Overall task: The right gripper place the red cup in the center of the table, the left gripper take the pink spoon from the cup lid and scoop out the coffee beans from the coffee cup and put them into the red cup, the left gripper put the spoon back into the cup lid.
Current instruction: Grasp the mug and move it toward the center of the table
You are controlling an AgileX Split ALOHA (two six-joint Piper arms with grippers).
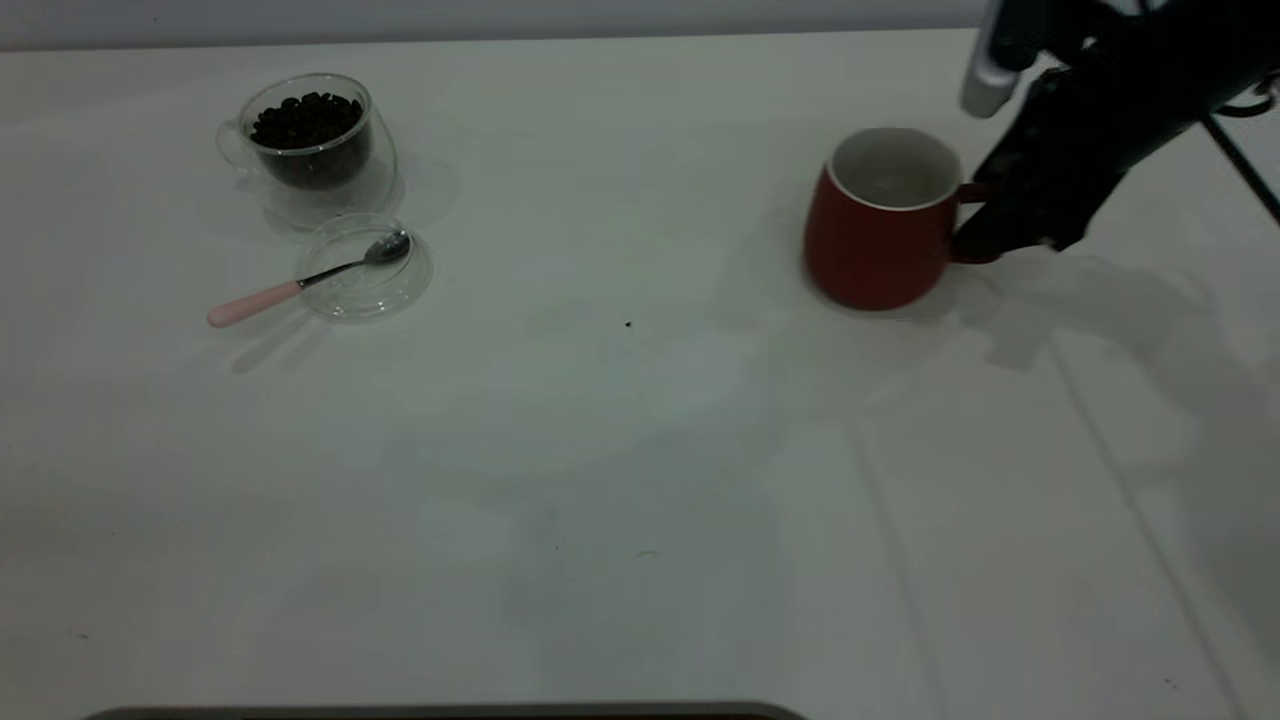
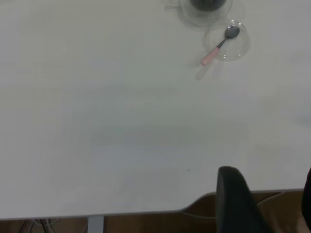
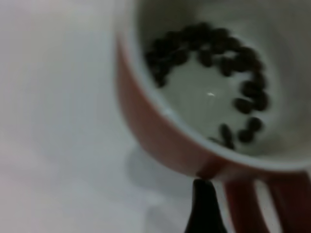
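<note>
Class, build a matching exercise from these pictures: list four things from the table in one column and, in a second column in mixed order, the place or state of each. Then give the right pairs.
Things
1. pink spoon
2. coffee cup
3. red cup
4. right claw

Places or states
A. filled with dark coffee beans, at the far left of the table
B. at the red handle
C. bowl resting in the cup lid, handle sticking out over its rim
D. a few beans scattered on its white bottom

Pairs: 1-C, 2-A, 3-D, 4-B
</note>
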